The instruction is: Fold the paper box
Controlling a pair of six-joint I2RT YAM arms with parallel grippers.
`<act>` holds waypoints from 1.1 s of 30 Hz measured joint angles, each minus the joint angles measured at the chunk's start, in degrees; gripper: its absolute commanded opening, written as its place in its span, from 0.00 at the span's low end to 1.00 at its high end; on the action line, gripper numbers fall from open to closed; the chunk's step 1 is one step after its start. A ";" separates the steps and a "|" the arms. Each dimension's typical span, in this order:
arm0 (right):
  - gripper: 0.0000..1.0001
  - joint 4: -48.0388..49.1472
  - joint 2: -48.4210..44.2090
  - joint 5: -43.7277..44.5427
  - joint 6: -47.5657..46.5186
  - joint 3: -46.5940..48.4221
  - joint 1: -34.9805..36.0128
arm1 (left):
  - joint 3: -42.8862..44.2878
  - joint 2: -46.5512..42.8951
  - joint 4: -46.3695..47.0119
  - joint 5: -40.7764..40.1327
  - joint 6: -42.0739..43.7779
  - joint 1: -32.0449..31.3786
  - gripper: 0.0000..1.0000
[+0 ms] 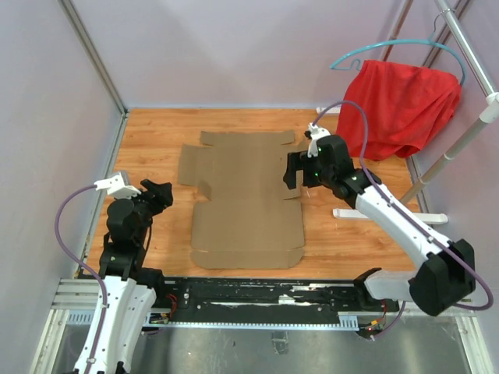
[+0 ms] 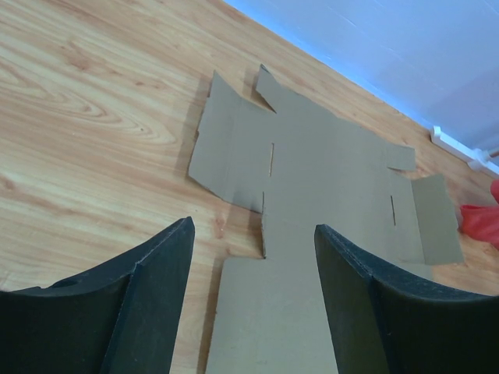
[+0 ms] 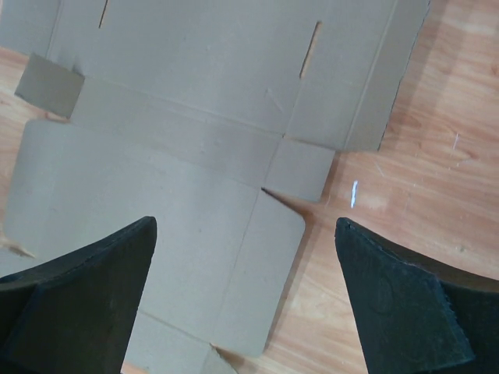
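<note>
Top external view: the paper box [image 1: 245, 204] lies flat and unfolded on the wooden surface [image 1: 156, 134]. Left of it the left tool [image 1: 158, 193] hangs wide and empty; the right tool [image 1: 295, 170] gapes wide above its right edge, holding nothing.

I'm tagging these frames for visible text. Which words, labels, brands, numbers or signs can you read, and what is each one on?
None: no readable text in any of the three views.
The paper box: plain brown cardboard, only creases and cut slots, no print.
The red cloth: plain, with no label or logo showing.
</note>
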 measured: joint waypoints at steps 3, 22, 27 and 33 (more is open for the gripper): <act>0.98 -0.98 4.63 -0.17 -0.07 4.33 -0.37 | 0.00 0.33 0.00 0.33 0.00 0.00 0.69; 0.73 -9.97 28.39 -2.60 -0.24 28.22 -14.69 | 0.00 0.74 0.02 1.68 -0.02 0.00 0.69; 0.74 -13.44 38.14 -2.71 -0.57 36.15 -15.96 | 0.00 0.74 0.02 1.84 -0.04 0.00 0.69; 0.75 -17.44 47.23 -1.92 -1.46 41.81 -15.72 | 0.00 0.74 0.15 1.95 -0.07 -0.07 0.68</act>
